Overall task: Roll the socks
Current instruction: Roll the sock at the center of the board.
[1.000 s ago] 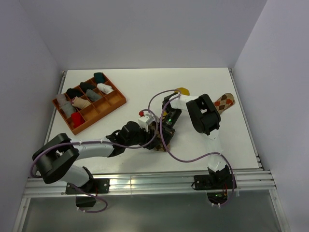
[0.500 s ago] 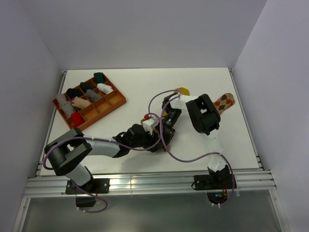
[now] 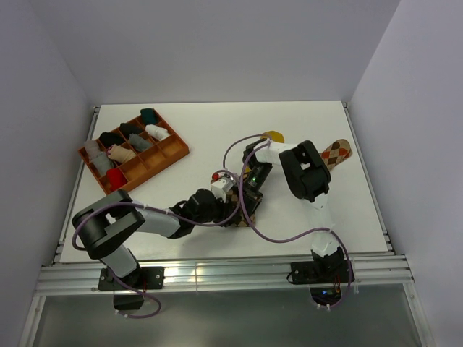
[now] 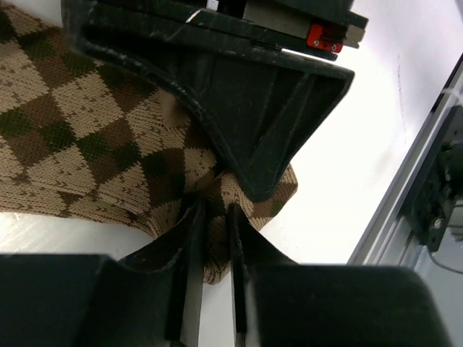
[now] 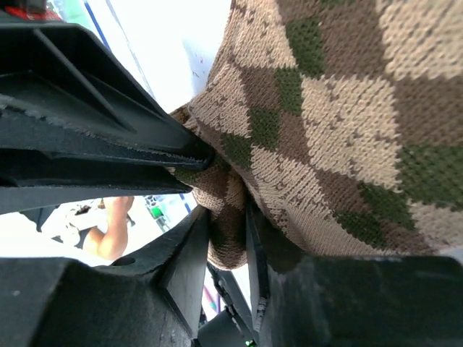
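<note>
The brown-and-cream argyle sock (image 4: 79, 123) lies on the white table, mostly hidden under both grippers in the top view (image 3: 233, 194). My left gripper (image 4: 212, 224) is shut on a fold of its edge. My right gripper (image 5: 230, 228) is shut on the same sock (image 5: 340, 108), right against the left one; both meet at mid-table (image 3: 235, 202). The orange-brown-cream argyle sock (image 3: 336, 152) lies flat at the far right. The mustard yellow sock (image 3: 273, 135) peeks out behind the right arm.
An orange divided tray (image 3: 173, 152) with several small bundled socks stands at the back left. The table's front metal rail (image 3: 217, 275) runs near the arm bases. Purple cables loop over the table by the grippers.
My left arm has shifted to the right and folded in closer to the sock. The right arm has stayed in place.
</note>
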Robot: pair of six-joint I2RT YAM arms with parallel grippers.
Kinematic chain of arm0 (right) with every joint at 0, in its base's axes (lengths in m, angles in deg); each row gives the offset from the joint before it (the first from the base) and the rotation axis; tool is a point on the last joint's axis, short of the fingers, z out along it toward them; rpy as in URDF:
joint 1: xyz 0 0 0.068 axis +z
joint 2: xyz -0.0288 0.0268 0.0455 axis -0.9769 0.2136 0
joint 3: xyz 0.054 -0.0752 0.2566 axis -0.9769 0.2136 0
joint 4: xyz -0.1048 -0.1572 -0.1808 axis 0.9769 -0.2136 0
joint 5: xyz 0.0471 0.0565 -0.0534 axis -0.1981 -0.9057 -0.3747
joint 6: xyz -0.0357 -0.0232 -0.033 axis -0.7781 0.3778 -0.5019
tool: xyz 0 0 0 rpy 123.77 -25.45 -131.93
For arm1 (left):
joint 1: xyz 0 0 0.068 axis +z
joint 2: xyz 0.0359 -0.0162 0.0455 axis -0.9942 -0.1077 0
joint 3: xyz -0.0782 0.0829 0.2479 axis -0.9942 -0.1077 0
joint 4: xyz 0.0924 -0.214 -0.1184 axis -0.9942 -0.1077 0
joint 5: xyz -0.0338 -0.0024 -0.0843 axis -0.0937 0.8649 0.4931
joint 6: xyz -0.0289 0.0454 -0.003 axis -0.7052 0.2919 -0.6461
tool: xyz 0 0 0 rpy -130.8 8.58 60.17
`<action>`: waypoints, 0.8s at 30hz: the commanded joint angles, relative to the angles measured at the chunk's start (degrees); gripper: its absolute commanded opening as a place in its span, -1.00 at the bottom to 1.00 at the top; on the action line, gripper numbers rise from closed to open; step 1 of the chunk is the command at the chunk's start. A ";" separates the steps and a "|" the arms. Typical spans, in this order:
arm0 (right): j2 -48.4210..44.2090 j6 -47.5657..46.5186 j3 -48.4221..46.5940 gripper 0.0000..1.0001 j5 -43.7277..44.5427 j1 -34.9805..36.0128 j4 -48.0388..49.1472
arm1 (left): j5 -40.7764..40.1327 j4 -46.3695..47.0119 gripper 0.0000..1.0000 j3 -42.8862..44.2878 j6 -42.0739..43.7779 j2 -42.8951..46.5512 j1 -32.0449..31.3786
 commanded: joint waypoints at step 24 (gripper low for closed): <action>-33.06 4.06 21.49 -0.05 9.26 -6.43 35.71 | 12.36 9.42 -0.99 -10.14 -17.34 -5.01 4.97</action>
